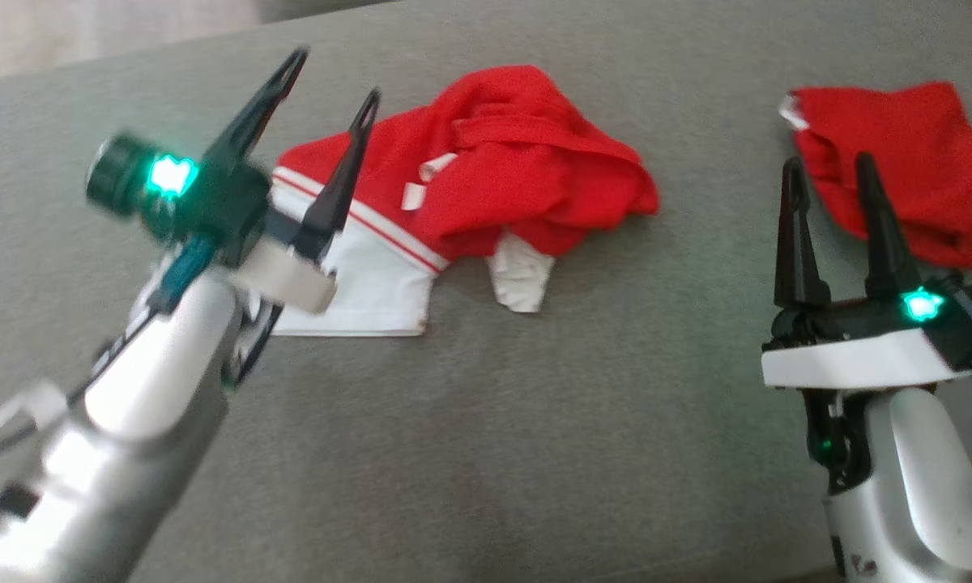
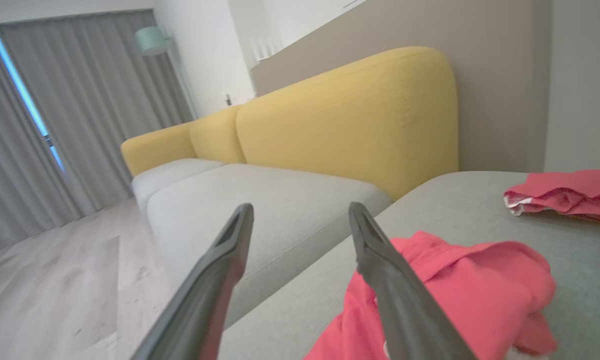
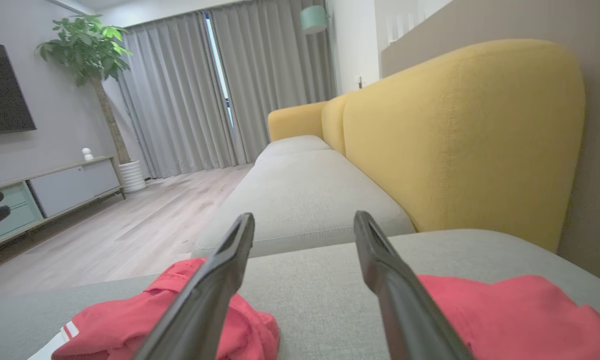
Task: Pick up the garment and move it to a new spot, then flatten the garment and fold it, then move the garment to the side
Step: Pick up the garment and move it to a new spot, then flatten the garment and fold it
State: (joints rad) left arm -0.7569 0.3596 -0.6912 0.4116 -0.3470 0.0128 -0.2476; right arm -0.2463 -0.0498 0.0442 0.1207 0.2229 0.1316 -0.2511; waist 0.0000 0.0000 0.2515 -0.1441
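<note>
Left hand (image 1: 336, 73) hangs with its two dark fingers spread and nothing between them, at the left end of the crumpled red-and-white fabric garment (image 1: 526, 178) — a heap lying on the grey fabric cushion (image 1: 486, 421). Right hand (image 1: 828, 160), likewise spread and empty, points at a smaller rumpled red cloth (image 1: 915, 154) — well apart from the garment.

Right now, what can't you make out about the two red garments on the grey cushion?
Head view: the blurred left tool and its forearm hide the left end of the red and white garment.
Head view: the red garment runs off the right edge; the right tool covers its lower left part.
Right wrist view: a finger and the bottom edge cut off that garment's near side.
Both crumpled: type unclear.
</note>
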